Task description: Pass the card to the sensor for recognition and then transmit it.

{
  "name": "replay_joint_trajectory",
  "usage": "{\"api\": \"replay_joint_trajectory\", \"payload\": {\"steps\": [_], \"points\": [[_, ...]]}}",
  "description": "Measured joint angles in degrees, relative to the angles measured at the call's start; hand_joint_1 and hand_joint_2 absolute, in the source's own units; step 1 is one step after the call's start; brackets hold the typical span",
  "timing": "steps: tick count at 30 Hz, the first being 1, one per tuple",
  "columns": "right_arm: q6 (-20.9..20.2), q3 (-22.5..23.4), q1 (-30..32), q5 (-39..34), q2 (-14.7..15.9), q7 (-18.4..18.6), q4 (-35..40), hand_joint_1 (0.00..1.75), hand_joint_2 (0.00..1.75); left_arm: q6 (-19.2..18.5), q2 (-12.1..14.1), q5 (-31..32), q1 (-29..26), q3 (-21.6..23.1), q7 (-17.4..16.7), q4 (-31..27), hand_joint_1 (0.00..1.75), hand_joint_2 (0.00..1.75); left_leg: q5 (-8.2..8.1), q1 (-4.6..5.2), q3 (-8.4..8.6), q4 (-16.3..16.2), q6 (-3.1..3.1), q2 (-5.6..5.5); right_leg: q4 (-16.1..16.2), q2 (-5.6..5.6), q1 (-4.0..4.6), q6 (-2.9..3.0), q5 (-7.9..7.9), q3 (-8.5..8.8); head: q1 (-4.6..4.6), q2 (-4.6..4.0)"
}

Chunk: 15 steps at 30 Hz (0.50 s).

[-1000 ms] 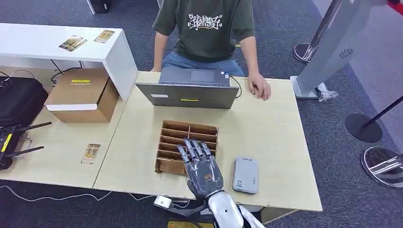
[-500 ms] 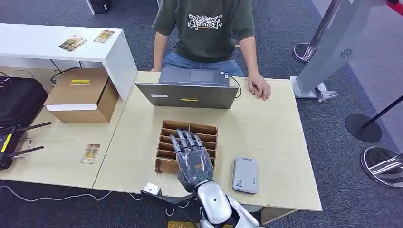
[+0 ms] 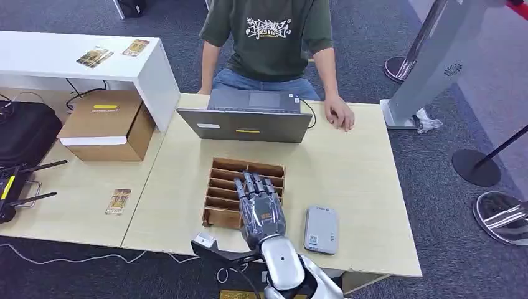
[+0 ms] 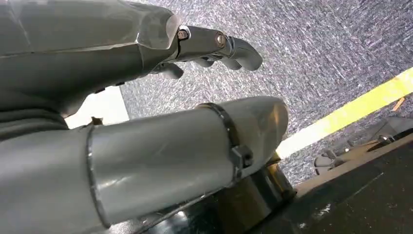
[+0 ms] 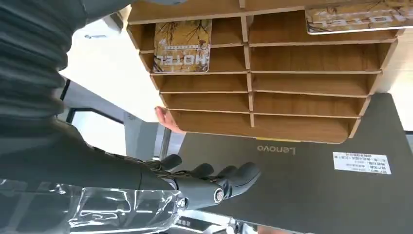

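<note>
Hovering over wooden slotted rack (image 3: pixel 244 187), right hand (image 3: pixel 260 208) palm-down, fingers (image 3: pixel 252 184) stretched and slightly apart, holding nothing. Hotel card (image 5: pixel 182 45) stands in rack slot beneath fingers; second card (image 5: pixel 355 17) in neighbouring slot. Card looks thin, stiff, light, probably slick: best pinched by exposed top edge, thumb against finger. Slot walls close either side, little room; lift straight up. Grey card reader (image 3: pixel 321 228) lies just beside hand, bare tabletop (image 3: pixel 348 162) around it. Laptop (image 3: pixel 246 123) beyond fingertips, person behind it. Left hand (image 4: pixel 146 112) hangs over carpet, fingers loosely curled, empty.
</note>
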<state>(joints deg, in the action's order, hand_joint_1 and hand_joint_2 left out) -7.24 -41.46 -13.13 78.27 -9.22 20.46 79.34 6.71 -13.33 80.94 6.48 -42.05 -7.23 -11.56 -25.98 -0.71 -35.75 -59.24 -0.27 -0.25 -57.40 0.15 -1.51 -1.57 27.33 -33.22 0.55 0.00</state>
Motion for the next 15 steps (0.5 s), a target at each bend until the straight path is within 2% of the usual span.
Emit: {"api": "replay_joint_trajectory", "payload": {"steps": [15], "points": [[-1.16, -0.55, -0.96, -0.81, 0.00, 0.98, -1.35, 0.00, 1.75, -0.04, 0.00, -0.26, 0.00, 0.00, -0.33, 0.00, 0.00, 0.00, 0.00, 0.00, 0.00, 0.00, 0.00, 0.00, 0.00, -0.01, 0.00, 0.00, 0.00, 0.01, 0.00, 0.00]]}}
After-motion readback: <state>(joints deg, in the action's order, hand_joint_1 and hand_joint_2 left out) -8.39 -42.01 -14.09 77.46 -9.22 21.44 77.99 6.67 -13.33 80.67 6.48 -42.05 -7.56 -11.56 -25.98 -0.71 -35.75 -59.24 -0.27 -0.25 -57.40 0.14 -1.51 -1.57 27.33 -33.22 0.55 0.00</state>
